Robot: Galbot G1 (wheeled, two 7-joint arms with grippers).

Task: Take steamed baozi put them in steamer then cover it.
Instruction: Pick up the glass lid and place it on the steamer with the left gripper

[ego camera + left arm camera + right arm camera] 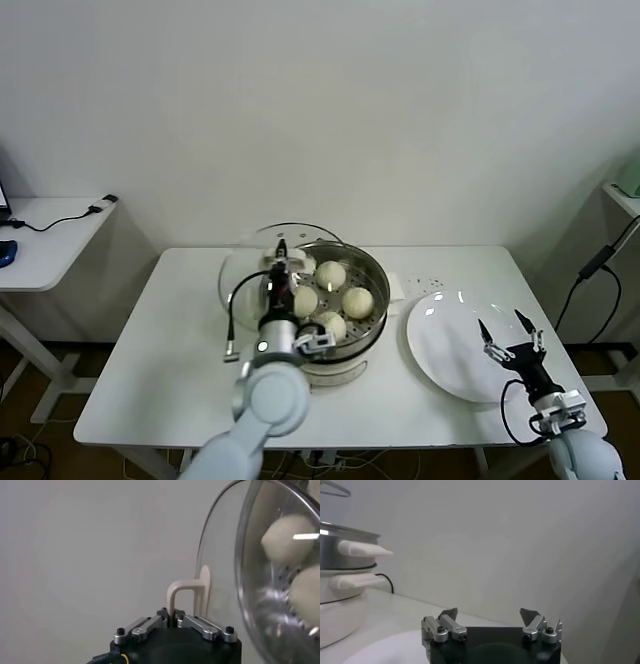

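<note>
The steamer [372,322] stands mid-table, and four steamed baozi [330,273] lie on its perforated tray. My left gripper [283,262] is shut on the white handle [187,592] of the glass cover [245,265]. It holds the cover tilted on edge at the steamer's left rim, not seated. In the left wrist view my gripper [171,617] pinches the handle, and two baozi [287,537] show through the glass [220,580]. My right gripper [508,335] is open and empty above the white plate [450,350]. In the right wrist view it [490,615] is well away from the steamer [340,550].
The white plate is bare, at the table's right. A black cable [230,320] loops from my left gripper, left of the steamer. A side table [50,235] with a cable stands far left. Another surface [625,195] is at the far right.
</note>
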